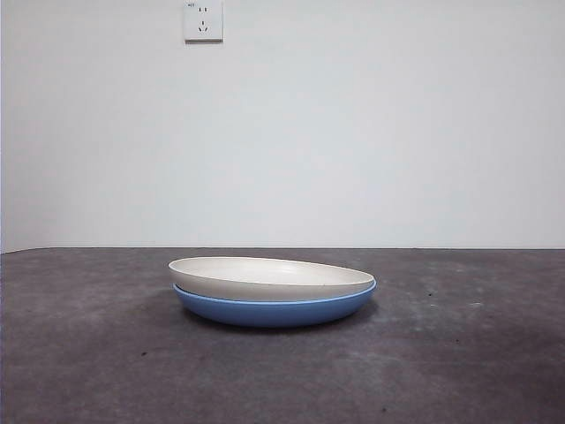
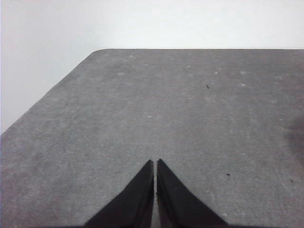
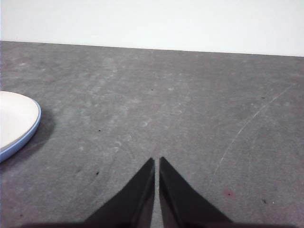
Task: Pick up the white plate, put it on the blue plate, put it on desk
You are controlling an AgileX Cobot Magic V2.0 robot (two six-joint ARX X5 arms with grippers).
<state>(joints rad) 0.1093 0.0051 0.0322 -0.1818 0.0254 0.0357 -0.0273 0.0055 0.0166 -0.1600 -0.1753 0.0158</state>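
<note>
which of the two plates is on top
The white plate is on top. It sits tilted inside the blue plate, which rests directly on the desk with only its rim and underside showing.

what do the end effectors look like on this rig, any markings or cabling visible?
Only the tips show, in the wrist views. The left end effector and the right end effector look alike: each has two plain matte black jaws, wedge-shaped, broad at the base and tapering to sharp points. No markings, labels, cables or pads are visible. The arms themselves are out of view, and the front view shows no part of either.
</note>
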